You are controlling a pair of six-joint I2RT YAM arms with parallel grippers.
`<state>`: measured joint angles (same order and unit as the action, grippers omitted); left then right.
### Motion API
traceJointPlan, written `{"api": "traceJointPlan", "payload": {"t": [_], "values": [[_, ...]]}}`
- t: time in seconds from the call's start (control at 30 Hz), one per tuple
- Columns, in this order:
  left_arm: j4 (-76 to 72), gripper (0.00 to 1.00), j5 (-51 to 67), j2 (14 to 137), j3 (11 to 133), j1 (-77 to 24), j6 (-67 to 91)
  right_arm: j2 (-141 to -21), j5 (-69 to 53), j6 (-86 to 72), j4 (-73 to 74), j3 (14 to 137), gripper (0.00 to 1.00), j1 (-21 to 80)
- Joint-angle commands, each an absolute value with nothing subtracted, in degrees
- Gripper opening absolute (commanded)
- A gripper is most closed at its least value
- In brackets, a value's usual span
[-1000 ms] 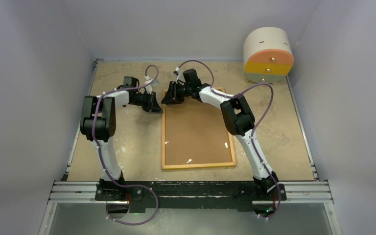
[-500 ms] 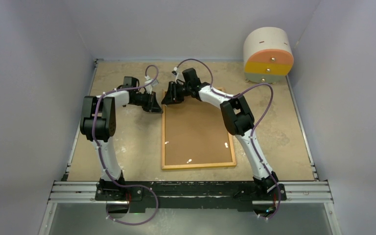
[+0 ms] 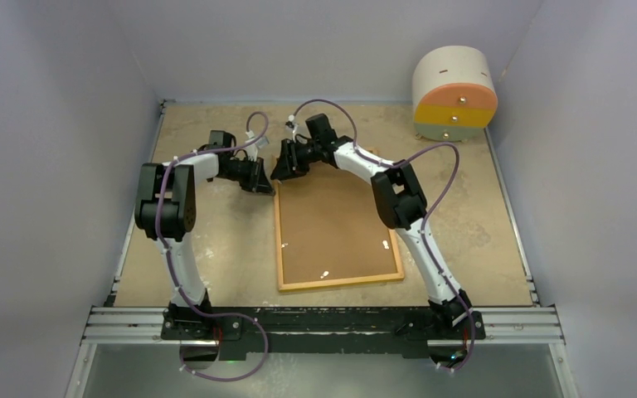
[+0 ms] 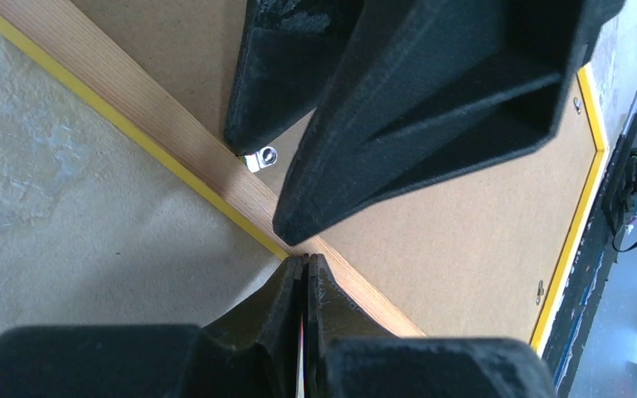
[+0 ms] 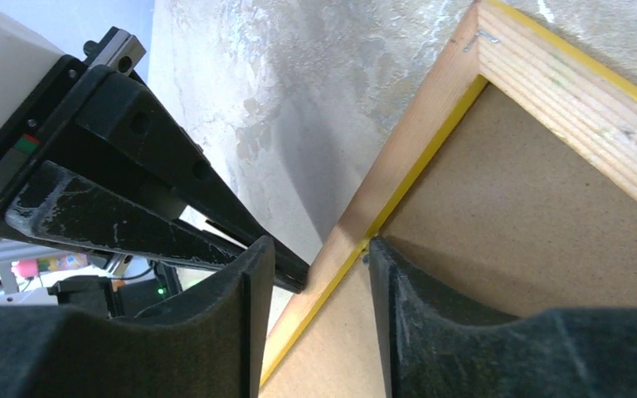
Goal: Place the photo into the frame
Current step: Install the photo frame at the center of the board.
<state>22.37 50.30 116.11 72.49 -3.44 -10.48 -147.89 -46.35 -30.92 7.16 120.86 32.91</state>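
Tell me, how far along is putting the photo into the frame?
Done: the frame lies back-up with the brown backing board seated in it. No photo shows, so I cannot tell whether it is underneath. In hand: the right gripper straddles the frame's far-left rail, open; the left gripper, shut, sits at that rail's outer side. Left: confirming the photo is inside.
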Motion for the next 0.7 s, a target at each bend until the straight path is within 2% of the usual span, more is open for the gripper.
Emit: {"api": "traceJointPlan", "payload": {"t": [0.0,0.07,0.2,0.33,0.57,0.67], "values": [[25.2,0.00,44.6,115.5,71.7,-4.0,-13.4,-146.4,-47.9,-29.6,12.4,124.6,0.52,35.9],[26.8,0.02,44.8,114.5,72.7,-3.1,-14.0,-142.9,-43.1,-30.8,10.1,123.6,0.61,34.5],[33.1,0.31,44.8,112.6,75.3,-1.3,-18.3,-132.2,-32.4,-35.0,4.4,114.2,0.79,29.4],[37.2,0.46,42.6,109.8,73.8,-1.8,-23.7,-117.6,-19.1,-38.9,-2.3,94.9,0.98,23.6],[37.0,0.49,38.9,104.4,65.4,-6.2,-29.3,-99.9,1.7,-39.9,-0.5,70.8,0.99,16.6],[37.1,0.49,36.0,102.9,63.3,-8.8,-31.4,-94.9,5.1,-41.1,-1.0,62.8,0.99,14.1]]}}
